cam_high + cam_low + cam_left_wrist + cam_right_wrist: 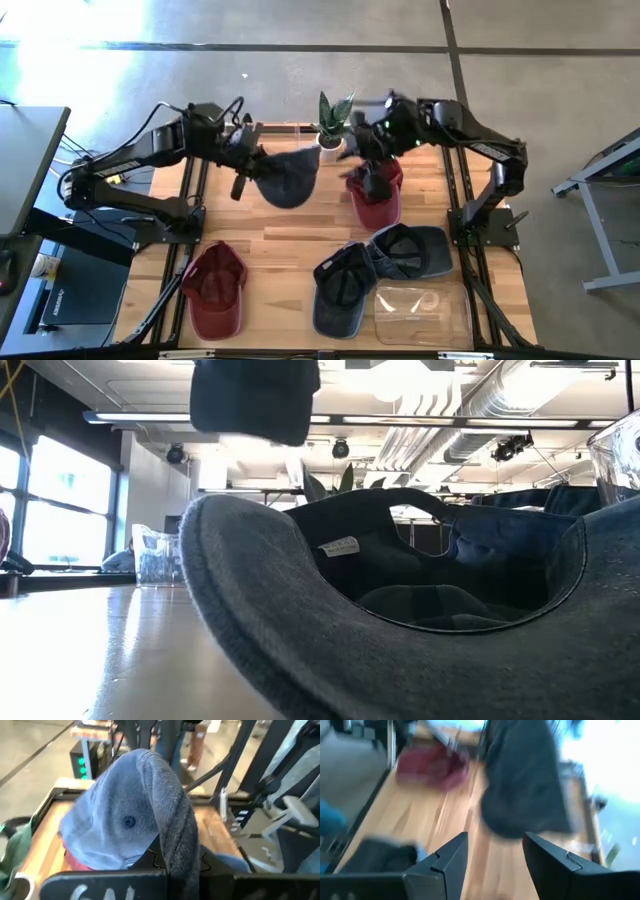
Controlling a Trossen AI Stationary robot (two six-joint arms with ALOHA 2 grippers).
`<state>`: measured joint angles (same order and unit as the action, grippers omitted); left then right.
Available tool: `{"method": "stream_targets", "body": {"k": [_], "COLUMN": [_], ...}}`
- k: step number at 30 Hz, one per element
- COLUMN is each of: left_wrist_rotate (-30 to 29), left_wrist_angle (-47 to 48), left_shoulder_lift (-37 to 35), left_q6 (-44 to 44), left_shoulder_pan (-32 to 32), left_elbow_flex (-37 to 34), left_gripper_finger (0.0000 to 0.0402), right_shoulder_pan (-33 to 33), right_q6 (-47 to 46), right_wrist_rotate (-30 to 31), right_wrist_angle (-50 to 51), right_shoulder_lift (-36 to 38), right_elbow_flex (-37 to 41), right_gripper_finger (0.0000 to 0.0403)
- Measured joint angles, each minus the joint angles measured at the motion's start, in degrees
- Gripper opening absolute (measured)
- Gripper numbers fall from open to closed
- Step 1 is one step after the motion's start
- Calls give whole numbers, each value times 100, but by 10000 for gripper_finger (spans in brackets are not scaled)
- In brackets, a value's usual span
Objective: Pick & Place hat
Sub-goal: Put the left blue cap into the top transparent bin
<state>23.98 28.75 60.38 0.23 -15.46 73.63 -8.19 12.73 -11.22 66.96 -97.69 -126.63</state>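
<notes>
A grey-blue hat (290, 178) hangs in the air over the far middle of the table, and my left gripper (248, 165) is shut on it. The left wrist view shows its crown with the top button (129, 821) and its brim (172, 820) hanging in front of the fingers. My right gripper (495, 855) stands open and empty above a red hat (378, 202) that lies on the table at the far right. My left gripper holds the grey-blue hat by its rim where the brim runs down to the fingers (181, 865); the hat itself hides the fingertips. The fingers come nearly level from the table's left. The hat is lifted clear of the table, its crown sagging beyond the fingers.
Another red hat (215, 290) lies near left. Two dark hats (340, 285) (410, 250) lie near right, beside a clear plastic box (420, 310). A potted plant (333, 120) stands at the far edge between the arms. Bare wood (285, 250) shows in the middle.
</notes>
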Motion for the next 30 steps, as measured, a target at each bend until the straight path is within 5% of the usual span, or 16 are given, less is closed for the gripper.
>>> {"method": "stream_targets", "body": {"k": [4, 16, 22, 30], "left_wrist_rotate": [342, 2970, 3212, 3269], "left_wrist_angle": [11, 99, 159, 954], "left_shoulder_lift": [2, 145, 302, 486], "left_q6": [-2, 858, 699, 603], "left_shoulder_pan": [-406, -1945, -2383, -2376], "left_elbow_flex": [0, -2, -5, -13], "left_gripper_finger": [1, 0, 0, 0], "right_shoulder_pan": [-327, -582, -559, -711], "right_q6": [-88, -1351, -1084, -847], "right_wrist_rotate": [-378, -740, -649, 0], "right_wrist_angle": [-744, -2871, -3106, -1764], "right_shoulder_lift": [-7, -636, -1054, -825], "right_elbow_flex": [7, 4, 7, -1], "right_gripper_finger": [201, 265, 268, 268]}}
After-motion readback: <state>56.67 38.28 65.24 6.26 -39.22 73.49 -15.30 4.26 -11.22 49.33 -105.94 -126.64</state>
